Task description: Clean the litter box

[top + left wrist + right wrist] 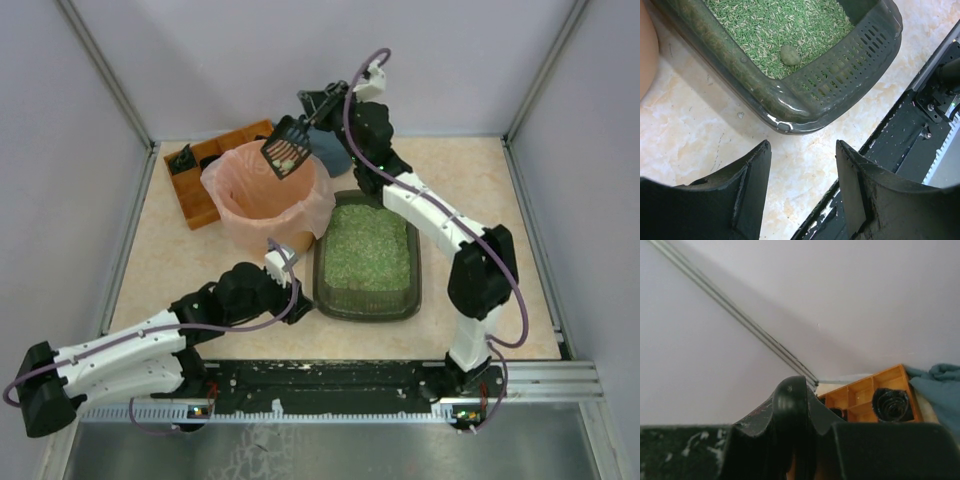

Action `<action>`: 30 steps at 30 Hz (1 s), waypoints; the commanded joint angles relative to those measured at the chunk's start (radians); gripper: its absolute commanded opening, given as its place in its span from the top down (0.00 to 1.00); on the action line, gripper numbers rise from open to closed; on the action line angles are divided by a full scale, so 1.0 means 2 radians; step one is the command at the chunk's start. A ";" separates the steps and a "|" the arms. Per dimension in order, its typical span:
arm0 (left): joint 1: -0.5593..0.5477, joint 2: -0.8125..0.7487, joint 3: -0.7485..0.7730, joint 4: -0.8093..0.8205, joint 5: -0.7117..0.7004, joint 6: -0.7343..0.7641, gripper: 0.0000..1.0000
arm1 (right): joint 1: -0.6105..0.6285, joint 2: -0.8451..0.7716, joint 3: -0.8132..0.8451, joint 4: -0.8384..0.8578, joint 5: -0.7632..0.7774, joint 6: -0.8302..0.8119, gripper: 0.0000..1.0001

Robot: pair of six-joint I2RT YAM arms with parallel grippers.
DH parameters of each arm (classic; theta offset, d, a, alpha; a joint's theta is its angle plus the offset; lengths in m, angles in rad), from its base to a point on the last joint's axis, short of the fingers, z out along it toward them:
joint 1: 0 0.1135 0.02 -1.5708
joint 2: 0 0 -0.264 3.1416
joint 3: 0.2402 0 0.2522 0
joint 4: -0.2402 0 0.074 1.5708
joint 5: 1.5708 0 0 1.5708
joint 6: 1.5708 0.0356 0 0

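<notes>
The litter box [416,290], a dark tray of pale green granules, lies in the middle of the table. A rounded clump [790,55] rests in the granules near its slotted near corner [790,107]. My left gripper [802,147] hovers open just outside that corner, over bare table, holding nothing; in the top view the left gripper [298,298] sits left of the box. My right gripper [322,105] is raised at the back, shut on the handle [795,405] of a black slotted scoop [287,148]. The scoop carries pale bits above the pink bin [262,200].
An orange compartmented tray [205,165] stands at the back left, with a black coiled item [891,404] in one cell. A blue cloth [335,157] lies behind the bin. The black base rail [900,145] runs along the near edge. Grey walls enclose the table.
</notes>
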 commanded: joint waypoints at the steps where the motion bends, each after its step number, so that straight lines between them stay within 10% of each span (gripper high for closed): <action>1: 0.001 -0.018 -0.011 -0.004 0.004 -0.003 0.40 | 0.024 0.046 0.105 -0.026 -0.043 -0.147 1.00; 18: 0.001 -0.023 -0.017 -0.005 -0.002 -0.007 0.40 | 0.090 0.030 0.054 0.120 -0.100 -0.464 1.00; 30: 0.001 -0.020 -0.012 -0.004 -0.005 -0.010 0.40 | 0.099 -0.014 0.046 0.137 -0.124 -0.391 1.00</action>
